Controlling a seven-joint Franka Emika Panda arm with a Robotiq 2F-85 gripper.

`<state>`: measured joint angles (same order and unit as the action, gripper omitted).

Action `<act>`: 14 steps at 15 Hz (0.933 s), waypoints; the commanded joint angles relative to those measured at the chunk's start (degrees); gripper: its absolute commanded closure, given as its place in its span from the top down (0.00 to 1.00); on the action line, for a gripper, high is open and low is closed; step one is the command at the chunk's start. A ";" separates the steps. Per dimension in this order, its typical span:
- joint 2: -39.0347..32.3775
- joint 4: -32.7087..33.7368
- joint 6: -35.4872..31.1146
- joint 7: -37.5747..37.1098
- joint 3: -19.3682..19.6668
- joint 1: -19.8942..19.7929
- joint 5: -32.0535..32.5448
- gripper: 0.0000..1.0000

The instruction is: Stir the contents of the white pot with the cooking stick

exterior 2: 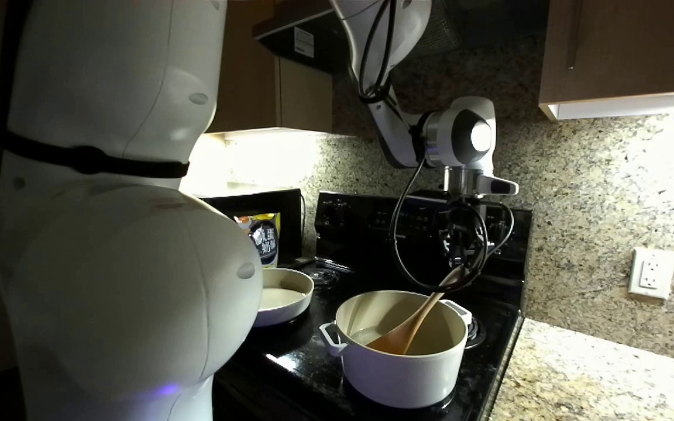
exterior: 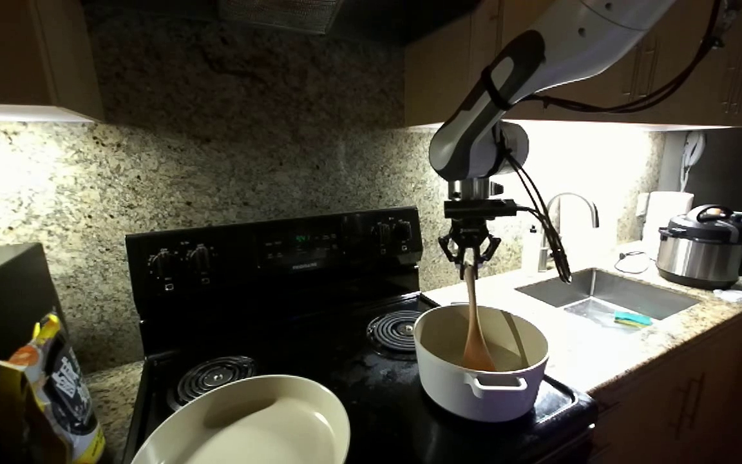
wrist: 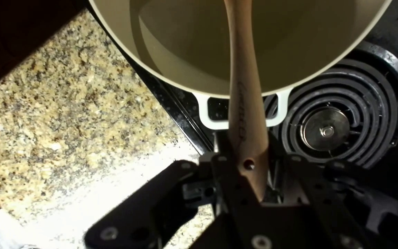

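Observation:
The white pot (exterior: 467, 396) stands on the front of the black stove, also in the exterior view (exterior 2: 401, 377) and wrist view (wrist: 166, 60). Its inside is beige. No orange-brown food mass shows; I cannot tell what it holds. The cooking stick (exterior: 473, 309) is a wooden spoon, tilted, with its wide orange-brown head down inside the pot, as in the exterior view (exterior 2: 418, 320) and wrist view (wrist: 242, 65). My gripper (exterior: 471, 267) is shut on its handle end (wrist: 249, 148), above and behind the rim. Whether the head touches the bottom is unclear.
A shallow white pan (exterior: 261, 432) sits on the stove's front beside the pot. A coil burner (wrist: 327, 131) lies behind the pot. A food bag (exterior: 65, 393) stands beside the stove. The sink (exterior: 603, 290) and steel cooker (exterior: 703, 251) are along the counter.

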<state>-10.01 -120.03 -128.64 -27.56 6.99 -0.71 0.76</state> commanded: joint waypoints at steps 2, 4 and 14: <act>2.16 -0.93 -5.12 -1.77 0.57 -1.43 -1.72 0.07; 2.97 -1.62 -8.31 -3.56 1.41 -2.12 -2.01 0.07; 11.85 -12.84 -21.84 -11.73 3.04 -2.83 9.82 0.07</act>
<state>-3.11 -126.71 -146.60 -35.88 10.75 -3.02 5.57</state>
